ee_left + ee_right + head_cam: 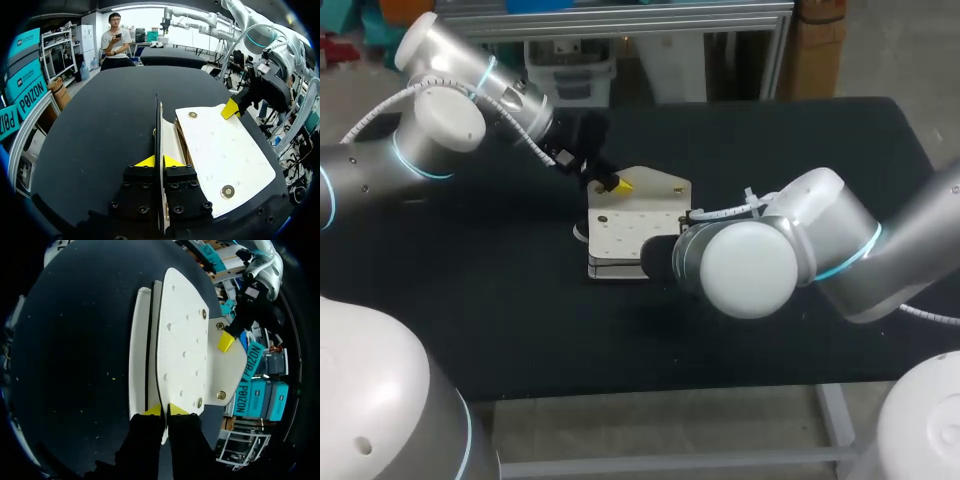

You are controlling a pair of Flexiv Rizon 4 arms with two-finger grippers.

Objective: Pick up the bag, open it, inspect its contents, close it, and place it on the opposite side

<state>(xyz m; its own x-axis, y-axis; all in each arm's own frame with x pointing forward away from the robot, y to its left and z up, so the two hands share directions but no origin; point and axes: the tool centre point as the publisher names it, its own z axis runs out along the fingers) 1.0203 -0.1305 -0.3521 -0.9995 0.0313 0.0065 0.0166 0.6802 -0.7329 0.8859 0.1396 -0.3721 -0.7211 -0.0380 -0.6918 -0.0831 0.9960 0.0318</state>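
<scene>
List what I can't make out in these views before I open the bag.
1. Contents of the bag: no view shows inside, because its white panels cover the opening.
2. The right gripper: in the head view it is hidden under the right arm's own joint.
3. The bag's right edge: head view, behind the same joint.
4. The bag's near edge: left wrist view, hidden by the left gripper and its black body.

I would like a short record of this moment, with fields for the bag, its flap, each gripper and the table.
bag: white, lying flat in the middle of the table
flap: unfastened, folded out
left gripper: shut on a thin edge of the bag
right gripper: shut on another edge of the bag
table: black
</scene>
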